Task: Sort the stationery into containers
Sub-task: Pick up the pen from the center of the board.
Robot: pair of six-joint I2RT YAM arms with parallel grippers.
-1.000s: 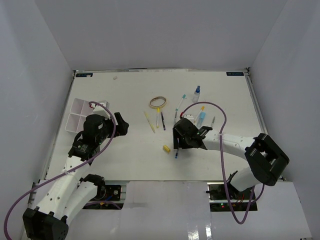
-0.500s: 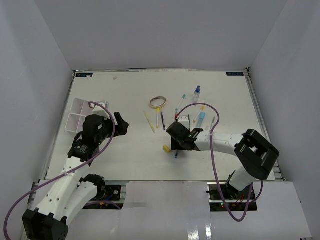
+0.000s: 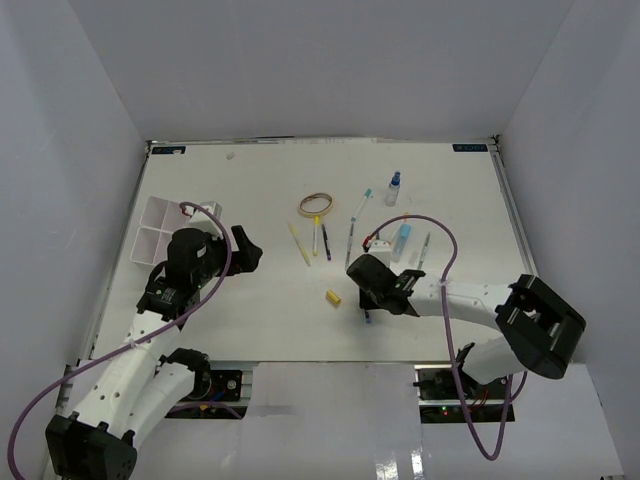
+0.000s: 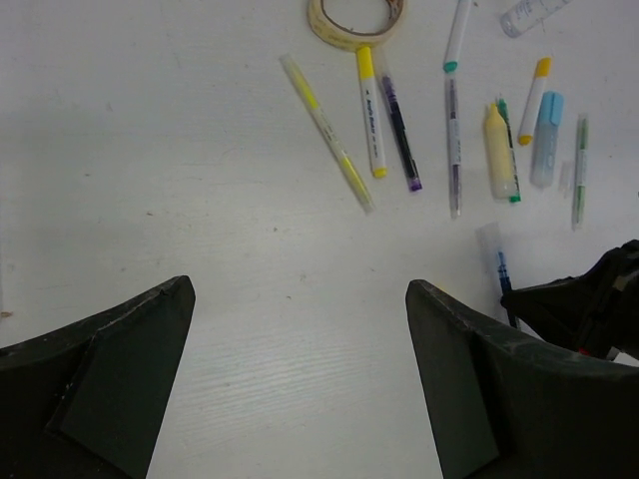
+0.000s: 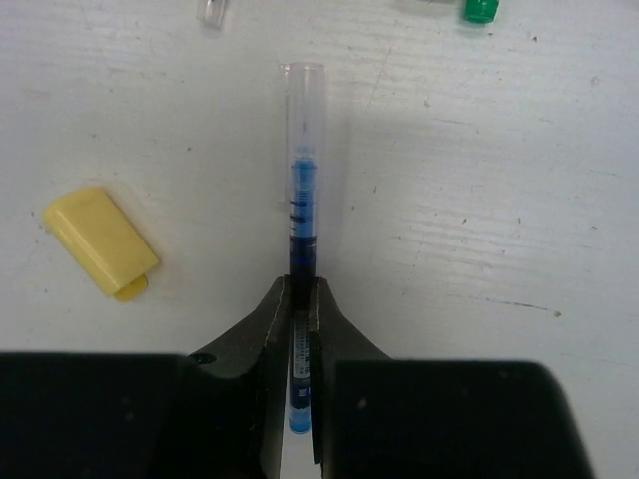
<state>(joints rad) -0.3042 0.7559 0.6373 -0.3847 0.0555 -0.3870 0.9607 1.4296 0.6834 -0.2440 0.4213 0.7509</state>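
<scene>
Blue pen (image 5: 303,200): light, stiff, slick plastic; your right gripper (image 5: 301,291) is pinched on its lower barrel, off-centre, so expect tilt. Left gripper (image 4: 300,291) gapes wide, holding nothing.

The white table (image 5: 479,180) looks like painted wood, matt, finely grained and scuffed. At centre frame in the right wrist view, the clear blue-inked plastic pen (image 5: 303,150) is smooth and glossy. The yellow plastic piece (image 5: 98,242) at left looks smooth and hard.

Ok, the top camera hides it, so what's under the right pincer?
A clear pen with blue ink, clamped in the right pincer. Its front part shows; the rear is covered by the pincer. A yellow plastic piece lies beside it, apart.
</scene>
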